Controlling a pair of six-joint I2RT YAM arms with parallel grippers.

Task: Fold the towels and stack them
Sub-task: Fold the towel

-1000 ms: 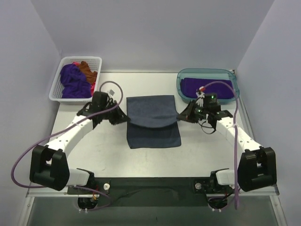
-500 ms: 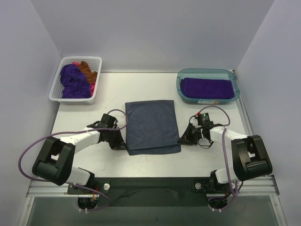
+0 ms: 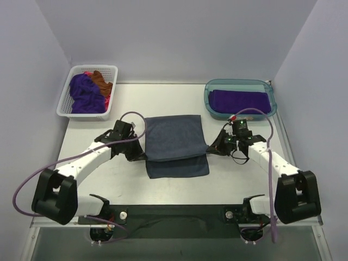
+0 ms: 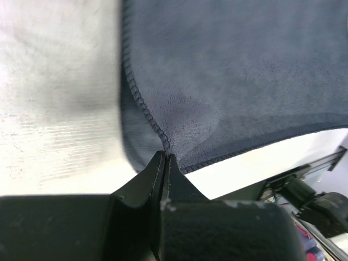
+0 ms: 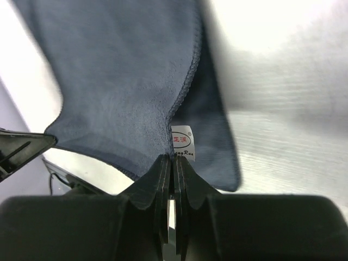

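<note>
Grey towel (image 3: 176, 144) lies mid worktop (image 3: 228, 182), between the two arms. Left end effector (image 3: 142, 156) is pressed together on the towel's left corner, stitched hem pinched between the fingertips (image 4: 152, 169). Right end effector (image 3: 210, 149) does the same on the right corner, pinching the hem just beside a white tag (image 5: 182, 142). The held edge is lifted off the worktop and runs straight across the towel; a lower layer lies flat and shows nearer the arm bases. Folded purple towel (image 3: 239, 101) sits in teal tub (image 3: 206, 98), far right. Loose towels (image 3: 86, 93), purple, rust and pink, are heaped in white basket (image 3: 64, 106), far left
</note>
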